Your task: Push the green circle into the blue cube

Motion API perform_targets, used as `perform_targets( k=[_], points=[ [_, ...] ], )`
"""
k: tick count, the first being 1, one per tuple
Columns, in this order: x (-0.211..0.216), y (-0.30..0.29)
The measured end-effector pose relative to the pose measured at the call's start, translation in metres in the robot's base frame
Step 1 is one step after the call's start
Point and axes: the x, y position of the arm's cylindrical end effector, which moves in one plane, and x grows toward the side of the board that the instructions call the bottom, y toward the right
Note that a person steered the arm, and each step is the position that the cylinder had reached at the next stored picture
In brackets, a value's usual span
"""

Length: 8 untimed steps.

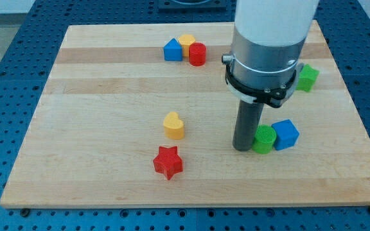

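Observation:
The green circle point(263, 139) sits right of centre on the wooden board point(108, 96). It touches the blue cube point(286, 134) on its right side. My tip point(243, 148) stands right against the green circle's left side. The rod point(246, 125) rises from there into the wide grey and white arm body point(265, 48) above.
A blue block point(172, 50), a yellow block point(186, 42) and a red cylinder point(197, 54) cluster at the view's top. A green block point(308, 77) lies at the right, partly behind the arm. A yellow heart point(173, 125) and a red star point(167, 162) lie left of my tip.

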Motion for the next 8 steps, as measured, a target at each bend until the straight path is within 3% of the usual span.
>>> perform_targets(
  k=[2,3,4,5,7,8],
  points=[
    [0.009,0.019],
    [0.044,0.059],
    [0.045,0.05],
    [0.045,0.004],
    [0.089,-0.115],
    [0.089,-0.13]
  ],
)
